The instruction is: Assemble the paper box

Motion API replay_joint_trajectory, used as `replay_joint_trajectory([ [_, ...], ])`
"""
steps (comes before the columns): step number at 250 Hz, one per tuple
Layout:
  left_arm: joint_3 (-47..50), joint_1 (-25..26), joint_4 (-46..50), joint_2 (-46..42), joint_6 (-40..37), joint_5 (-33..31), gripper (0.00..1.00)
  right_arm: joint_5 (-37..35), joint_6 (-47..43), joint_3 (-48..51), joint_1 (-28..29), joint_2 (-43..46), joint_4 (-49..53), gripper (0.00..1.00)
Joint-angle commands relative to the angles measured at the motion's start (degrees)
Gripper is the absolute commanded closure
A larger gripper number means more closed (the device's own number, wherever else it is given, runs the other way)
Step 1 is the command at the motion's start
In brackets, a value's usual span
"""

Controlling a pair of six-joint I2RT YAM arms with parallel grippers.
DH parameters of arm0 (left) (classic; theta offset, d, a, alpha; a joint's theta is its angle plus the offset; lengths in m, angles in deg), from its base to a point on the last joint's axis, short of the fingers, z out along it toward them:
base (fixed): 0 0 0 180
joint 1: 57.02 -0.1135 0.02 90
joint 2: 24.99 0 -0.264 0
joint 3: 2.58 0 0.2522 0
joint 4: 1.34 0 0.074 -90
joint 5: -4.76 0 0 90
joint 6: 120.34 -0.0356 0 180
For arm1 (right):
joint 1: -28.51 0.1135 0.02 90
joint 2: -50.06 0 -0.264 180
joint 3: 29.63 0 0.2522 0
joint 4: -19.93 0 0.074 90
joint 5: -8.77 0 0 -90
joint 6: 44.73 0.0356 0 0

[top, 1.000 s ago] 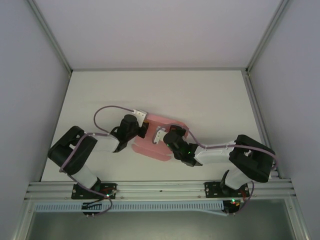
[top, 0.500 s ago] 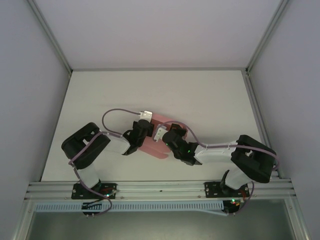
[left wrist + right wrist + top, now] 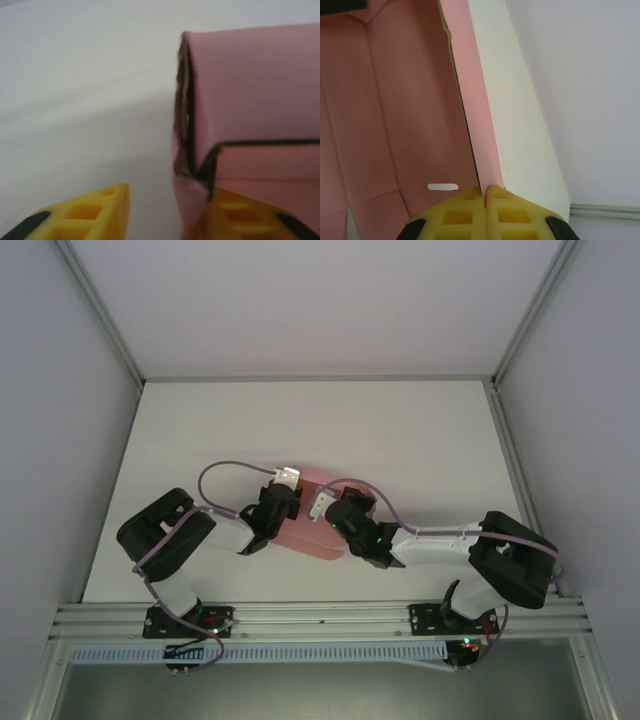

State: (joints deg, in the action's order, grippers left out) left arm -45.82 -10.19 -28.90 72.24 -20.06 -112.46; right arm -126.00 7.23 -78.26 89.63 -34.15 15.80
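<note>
The paper box [image 3: 300,535] sits on the white table [image 3: 400,440], a little nearer than the middle, and both arms bend in over it from either side. From above I see pink card between the two wrists and a bit more poking out on the far side of them. The left gripper [image 3: 283,502] is at the box's left side and the right gripper [image 3: 335,518] at its right, the two heads close together with the card between them.

In the left wrist view, the paper box [image 3: 250,90] stands partly folded. A pink panel rises at the right, and its brown raw edge [image 3: 182,100] runs down the corner. The left gripper [image 3: 170,220] is partly open. One yellow fingertip [image 3: 95,215] is over bare table to the left, and the other is partly hidden behind the low pink corner flap. I can't tell whether either tip touches the card.

On the right wrist camera, the right gripper [image 3: 485,200] has its yellow tips pressed together, pinching the thin edge of an upright pink wall. The inside of the paper box [image 3: 395,110] opens out to the left of that wall, creased into panels, with a small white slot [image 3: 442,187] cut near the fingertips. The table [image 3: 515,125] runs along the wall's other side.
</note>
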Motion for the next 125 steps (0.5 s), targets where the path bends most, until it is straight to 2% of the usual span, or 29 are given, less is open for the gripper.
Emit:
replay_joint_trajectory([
  [1, 2.4, -0.56, -1.83, -4.68, -1.71, 5.56, 0.57, 2.85, 2.54, 0.27, -0.19, -0.97, 8.25, 1.0],
  [35, 0.98, -0.68, 0.77, -5.78, -2.02, 4.32, 0.56, 2.85, 2.55, -0.28, -0.21, -1.29, 8.32, 1.0],
  [91, -2.43, -0.7, 1.78, -2.17, -2.21, 2.99, 0.54, 3.0, 2.84, -0.53, -0.21, -1.1, 8.03, 1.0],
  [105, -3.37, -0.92, 2.03, -0.82, -2.4, 2.33, 0.56, 3.51, 2.94, -0.6, -0.26, -0.82, 8.03, 1.0],
  [125, -4.09, -1.46, 2.84, 0.43, -1.73, 1.79, 0.65, 3.5, 2.67, -0.64, -0.22, -0.77, 8.1, 1.0],
])
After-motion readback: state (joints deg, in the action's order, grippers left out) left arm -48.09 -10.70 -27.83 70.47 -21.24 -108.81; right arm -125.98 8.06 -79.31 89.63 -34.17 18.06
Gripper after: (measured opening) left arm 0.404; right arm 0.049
